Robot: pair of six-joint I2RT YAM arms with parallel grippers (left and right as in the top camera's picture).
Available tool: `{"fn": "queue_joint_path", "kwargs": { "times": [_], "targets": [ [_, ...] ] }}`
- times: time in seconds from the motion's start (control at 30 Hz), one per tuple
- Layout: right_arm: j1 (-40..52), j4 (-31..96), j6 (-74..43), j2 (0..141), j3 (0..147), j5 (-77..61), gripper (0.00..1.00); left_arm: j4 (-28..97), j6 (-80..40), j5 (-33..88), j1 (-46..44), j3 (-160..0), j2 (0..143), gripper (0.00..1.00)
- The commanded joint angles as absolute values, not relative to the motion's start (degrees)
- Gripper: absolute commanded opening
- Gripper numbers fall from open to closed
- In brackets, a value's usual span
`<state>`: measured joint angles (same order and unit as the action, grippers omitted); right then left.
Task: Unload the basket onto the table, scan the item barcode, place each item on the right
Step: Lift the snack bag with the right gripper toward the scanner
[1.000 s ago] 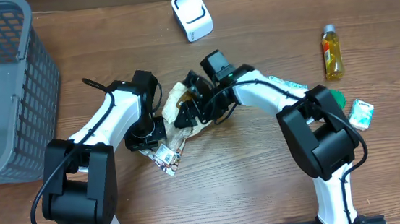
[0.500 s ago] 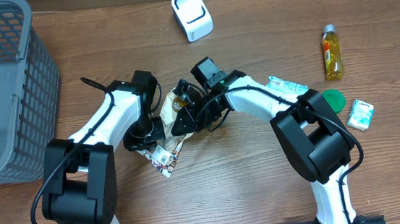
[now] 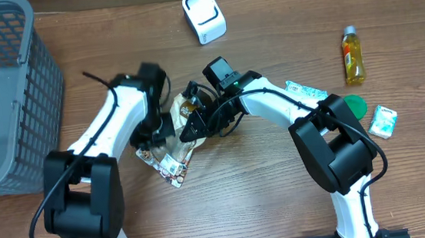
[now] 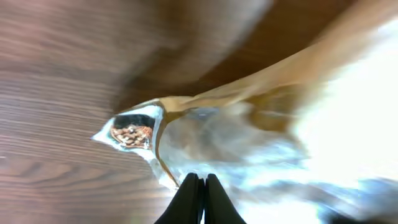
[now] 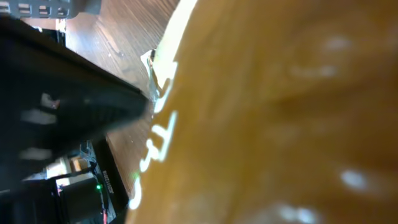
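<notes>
The snack bag [image 3: 171, 163] is in the middle of the table [image 3: 282, 213], between both arms, well away from the white scanner [image 3: 203, 16] at the far edge. The left gripper [image 3: 155, 132] is shut and empty, moving up off the bag. The right gripper [image 3: 194, 124] presses against the bag's far end, but whether it is gripping cannot be told.

Glossy foil snack bag [image 3: 172, 166]; matt wood table [image 3: 274, 202].

Top-down view plus two wrist close-ups.
Looking straight down over the whole table [image 3: 266, 207]; both wrist views pressed blurringly close against the snack packet [image 3: 174, 167], shared with overhead.
</notes>
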<state>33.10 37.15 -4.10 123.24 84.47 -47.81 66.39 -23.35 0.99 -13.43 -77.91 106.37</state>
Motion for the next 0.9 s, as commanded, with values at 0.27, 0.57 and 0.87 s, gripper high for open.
{"fn": "queue_joint_path", "kwargs": {
  "times": [0.27, 0.57, 0.87],
  "targets": [
    [32.7, 39.7, 22.0, 108.7, 93.6, -39.8, 0.04, 73.2, -21.6, 1.0, -1.8, -103.6, 100.4, 0.2],
    [32.6, 32.7, 36.8, 103.9, 99.2, -12.3, 0.04, 73.1, -21.6, 1.1, 5.4, -104.7, 100.4, 0.99],
    [32.6, 19.3, 47.0, 106.8, 99.0, 1.6, 0.04, 73.0, -21.6, 1.1, 5.6, -104.7, 100.4, 1.0]
  ]
}}
